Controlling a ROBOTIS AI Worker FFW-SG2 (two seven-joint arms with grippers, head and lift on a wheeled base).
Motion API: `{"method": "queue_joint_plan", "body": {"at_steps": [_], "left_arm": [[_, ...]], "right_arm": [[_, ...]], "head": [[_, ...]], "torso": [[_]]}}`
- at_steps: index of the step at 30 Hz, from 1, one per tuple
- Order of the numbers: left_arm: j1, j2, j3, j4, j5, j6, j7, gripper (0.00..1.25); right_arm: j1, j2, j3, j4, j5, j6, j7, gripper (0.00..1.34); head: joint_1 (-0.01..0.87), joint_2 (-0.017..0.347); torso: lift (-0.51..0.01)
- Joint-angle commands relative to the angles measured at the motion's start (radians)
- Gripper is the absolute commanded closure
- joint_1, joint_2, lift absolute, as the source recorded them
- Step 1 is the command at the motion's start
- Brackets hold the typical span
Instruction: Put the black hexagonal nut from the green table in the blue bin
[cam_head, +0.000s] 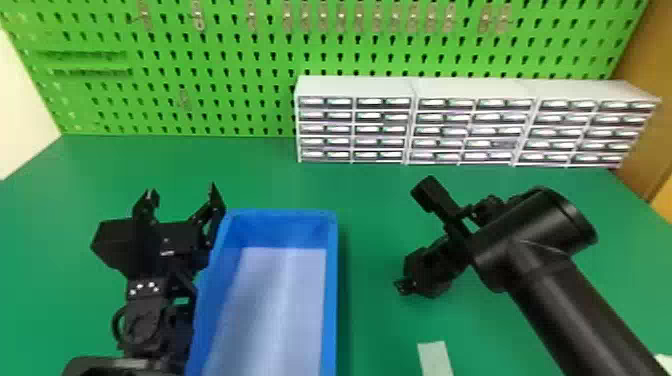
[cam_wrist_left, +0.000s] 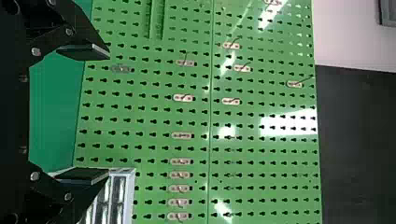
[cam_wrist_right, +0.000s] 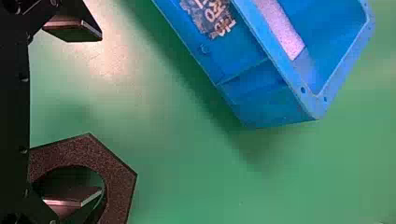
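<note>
Black hexagonal nut (cam_wrist_right: 88, 151) off-centre in the right pincer (cam_wrist_right: 100, 113), by the finger farther from the blue bin (cam_head: 285, 227).
The right pincer's fingers stand wide apart, one across the hole; whether the ring encloses it, I can't tell. Evenly six-sided, no marked long axis; right arm nearer. Bin to the left, left pincer (cam_head: 182, 190) spread beyond. Green table (cam_head: 250, 185) runs back to drawers (cam_head: 355, 87), then pegboard (cam_head: 240, 50).
</note>
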Motion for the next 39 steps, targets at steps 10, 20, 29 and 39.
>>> {"method": "queue_joint_plan", "body": {"at_steps": [10, 20, 29, 39], "left_arm": [[-0.014, 0.000, -0.005, 0.010, 0.002, -0.014, 0.000, 0.37], [-0.019, 0.000, -0.008, 0.016, 0.002, -0.021, 0.000, 0.37], [-0.025, 0.000, -0.012, 0.021, 0.003, -0.024, 0.000, 0.37], [-0.028, 0.000, -0.012, 0.024, 0.005, -0.027, 0.000, 0.37]], "right_arm": [[-0.018, -0.020, 0.021, 0.045, -0.012, -0.026, 0.000, 0.14], [-0.024, -0.018, 0.035, 0.101, -0.032, -0.055, -0.002, 0.14], [-0.037, -0.012, 0.036, 0.154, -0.032, -0.072, -0.015, 0.15], [-0.041, -0.010, 0.039, 0.185, -0.060, -0.078, -0.035, 0.61]], "head": [[0.657, 0.057], [0.657, 0.057], [0.657, 0.057], [0.657, 0.057]], "torso": [[-0.095], [-0.095], [-0.095], [-0.095]]}}
